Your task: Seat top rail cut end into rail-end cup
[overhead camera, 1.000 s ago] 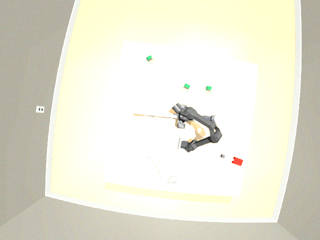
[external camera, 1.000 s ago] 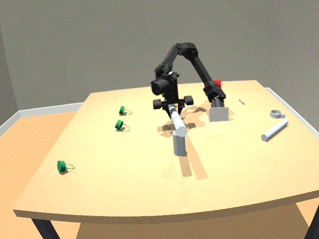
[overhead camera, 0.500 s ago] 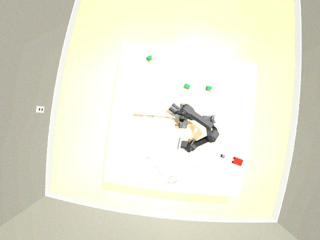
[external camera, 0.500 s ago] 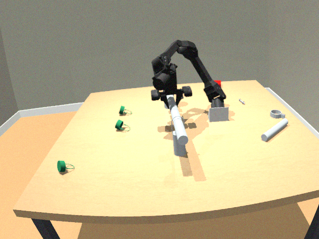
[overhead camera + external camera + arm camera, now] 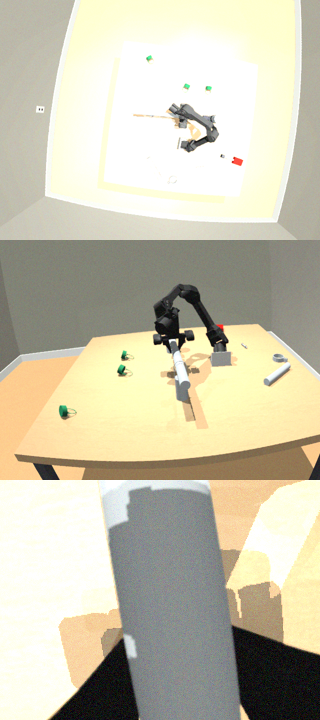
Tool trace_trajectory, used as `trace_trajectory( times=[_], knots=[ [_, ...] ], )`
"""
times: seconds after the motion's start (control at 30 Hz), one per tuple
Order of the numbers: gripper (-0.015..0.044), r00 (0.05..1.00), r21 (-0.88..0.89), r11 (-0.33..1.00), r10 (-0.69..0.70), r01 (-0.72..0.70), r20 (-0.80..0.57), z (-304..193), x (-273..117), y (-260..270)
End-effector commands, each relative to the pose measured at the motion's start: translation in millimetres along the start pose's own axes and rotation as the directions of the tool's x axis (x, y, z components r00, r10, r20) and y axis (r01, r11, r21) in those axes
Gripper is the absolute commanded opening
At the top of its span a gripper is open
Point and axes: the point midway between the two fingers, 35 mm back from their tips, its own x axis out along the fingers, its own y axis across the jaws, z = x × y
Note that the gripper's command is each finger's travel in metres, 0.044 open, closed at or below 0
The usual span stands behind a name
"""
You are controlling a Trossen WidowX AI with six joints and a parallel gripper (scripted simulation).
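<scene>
The grey rail [image 5: 183, 374] [image 5: 175, 590] runs lengthwise from its near end, above a short grey post [image 5: 181, 394], back under the arm. In the top view it is a thin line [image 5: 160, 117]. A thin loop [image 5: 178, 362] surrounds the rail near that end. My gripper [image 5: 174, 349] [image 5: 171, 639] is shut on the rail, one black finger on each side, farther back than the loop. A dark-looking upright shape [image 5: 209, 118], seemingly the big post, stands at the rail's far end. The rail's cut end, the cup and the brace band cannot be made out behind the arm.
Three green caps with loops [image 5: 124, 354] [image 5: 121, 369] [image 5: 63, 411] lie left. A grey plate [image 5: 221, 359] stands by the arm's base. A loose tube [image 5: 277, 374], ring clamp [image 5: 278, 358] [image 5: 172, 179] and small pin [image 5: 244, 345] lie right. A red block [image 5: 237, 161] [image 5: 219, 327] is behind.
</scene>
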Motion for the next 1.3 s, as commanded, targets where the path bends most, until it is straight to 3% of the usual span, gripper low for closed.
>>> trace_trajectory(
  times=[0.0, 1.27],
  knots=[
    [0.0000, 1.000, -0.002, 1.000, 0.003, -0.003, -0.001, 0.0, -0.4, 0.4],
    [0.0000, 1.000, -0.003, 1.000, -0.002, 0.002, 0.000, 23.5, 1.2, 2.1]
  ],
)
